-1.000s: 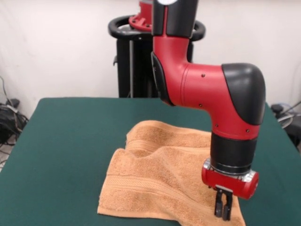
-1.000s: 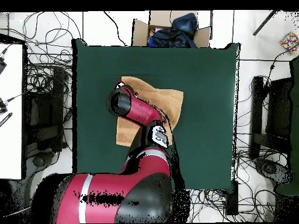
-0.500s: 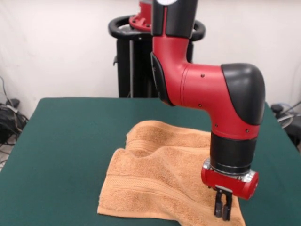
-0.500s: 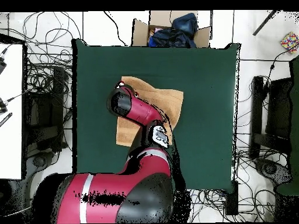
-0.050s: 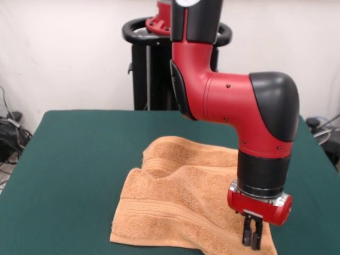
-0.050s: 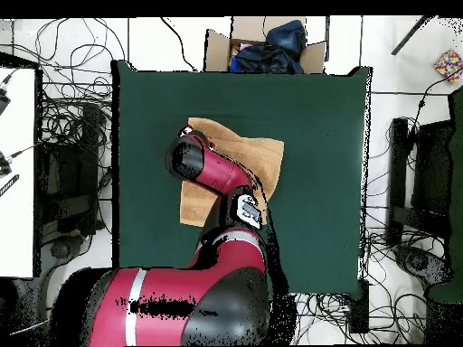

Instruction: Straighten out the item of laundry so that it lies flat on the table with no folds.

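Note:
The item of laundry point(image 5: 180, 204), an orange-tan towel, lies rumpled on the green table point(image 5: 74, 159), with a raised fold running across its far half and a stripe band along its near edge. My gripper point(image 5: 252, 240) points straight down at the towel's near right corner. Its fingers are close together, with the tips sunk into the cloth. In the overhead view the red arm covers much of the towel point(image 6: 260, 154) and hides the gripper.
The table's point(image 6: 316, 117) green top extends well beyond the towel on all sides. Off the table, a cardboard box point(image 6: 262, 50) holds dark cloth. Cables lie on the floor point(image 6: 72, 135) beside it.

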Robot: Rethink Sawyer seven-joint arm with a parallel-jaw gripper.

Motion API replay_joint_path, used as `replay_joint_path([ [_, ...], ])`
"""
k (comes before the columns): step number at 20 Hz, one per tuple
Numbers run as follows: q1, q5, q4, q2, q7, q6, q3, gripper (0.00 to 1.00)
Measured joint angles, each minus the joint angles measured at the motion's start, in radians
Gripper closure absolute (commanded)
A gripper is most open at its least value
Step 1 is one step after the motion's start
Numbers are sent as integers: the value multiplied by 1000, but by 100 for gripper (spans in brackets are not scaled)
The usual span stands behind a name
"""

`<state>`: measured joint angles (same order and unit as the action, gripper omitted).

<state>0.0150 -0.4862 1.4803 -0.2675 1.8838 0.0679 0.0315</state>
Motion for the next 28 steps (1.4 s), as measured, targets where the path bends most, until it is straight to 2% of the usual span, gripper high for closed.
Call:
replay_joint_path([
  [5, -10, -37, 0, 2, 0, -2, 0, 100],
  [15, -77, -165, -17, 17, 0, -2, 5, 100],
  [22, -109, -198, -20, 23, 0, -1, 33, 100],
  [23, -151, -199, -28, 33, 0, 18, 89, 0],
  [28, -190, -198, -42, 41, 0, 66, 137, 0],
])
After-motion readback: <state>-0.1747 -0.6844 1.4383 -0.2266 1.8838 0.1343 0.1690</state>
